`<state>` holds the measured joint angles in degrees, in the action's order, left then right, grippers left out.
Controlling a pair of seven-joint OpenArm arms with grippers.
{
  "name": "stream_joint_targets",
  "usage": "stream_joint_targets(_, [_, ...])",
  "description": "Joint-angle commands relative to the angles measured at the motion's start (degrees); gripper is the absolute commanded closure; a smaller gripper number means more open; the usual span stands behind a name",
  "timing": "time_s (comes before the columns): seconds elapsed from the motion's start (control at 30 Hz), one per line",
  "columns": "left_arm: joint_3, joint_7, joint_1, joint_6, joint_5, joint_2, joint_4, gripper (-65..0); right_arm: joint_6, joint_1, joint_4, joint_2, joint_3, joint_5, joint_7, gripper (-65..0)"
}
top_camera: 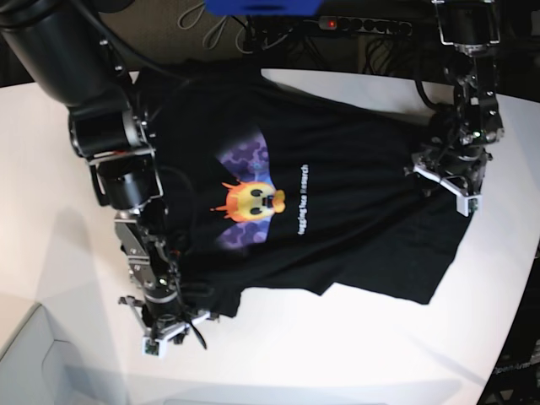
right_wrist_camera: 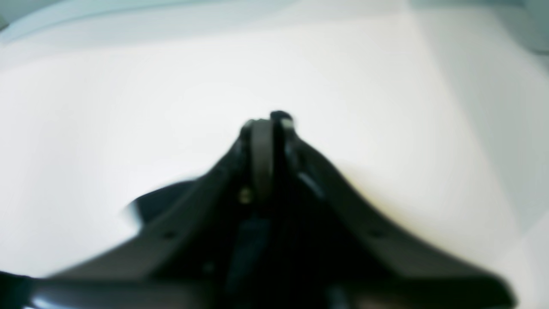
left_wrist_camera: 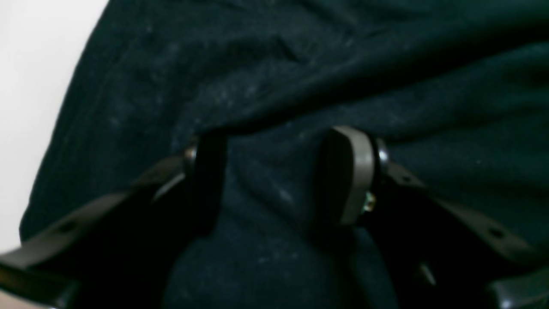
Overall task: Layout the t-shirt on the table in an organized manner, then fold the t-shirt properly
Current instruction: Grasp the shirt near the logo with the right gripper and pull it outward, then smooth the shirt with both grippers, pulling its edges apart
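Note:
The black t-shirt (top_camera: 337,202) lies spread on the white table (top_camera: 354,346), with its orange-yellow figure print facing up. My left gripper (top_camera: 443,181) rests on the shirt's right part. Close up, my left gripper (left_wrist_camera: 276,171) is open, with a ridge of the t-shirt (left_wrist_camera: 300,64) between the fingers. My right gripper (top_camera: 169,331) sits at the shirt's lower-left corner. In the blurred right wrist view my right gripper (right_wrist_camera: 268,122) has its tips together. A bit of the t-shirt (right_wrist_camera: 156,201) shows beside it and dark cloth runs between the fingers.
A power strip with cables (top_camera: 371,24) and a blue object (top_camera: 261,7) lie beyond the table's far edge. The table's curved edge (top_camera: 519,287) runs close to the left arm. A white box corner (top_camera: 34,354) stands at the lower left.

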<state>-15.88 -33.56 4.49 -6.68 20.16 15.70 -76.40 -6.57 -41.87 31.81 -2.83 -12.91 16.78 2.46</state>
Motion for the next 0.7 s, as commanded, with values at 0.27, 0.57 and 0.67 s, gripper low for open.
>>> stream_joint_targets(0.27, [-0.1,-5.2,1.0,0.7,0.1,0.3,-0.3,-36.7,-0.3,1.3,3.2,-1.9,0.3,0.0,1.9,-30.0])
stream_joint_targets(0.57, [-5.3,-5.3,0.9,0.7,0.3,-1.3,-10.5,-36.8,-0.3,15.4,26.7,-7.0,0.3,0.0,-0.7,-29.9])
stream_joint_targets(0.67, [-9.4,-5.2,-0.1,0.7,0.3,-2.7,-13.7,-36.9,-0.3,20.5,33.7,-7.9,0.4,0.0,-5.1,-29.8])
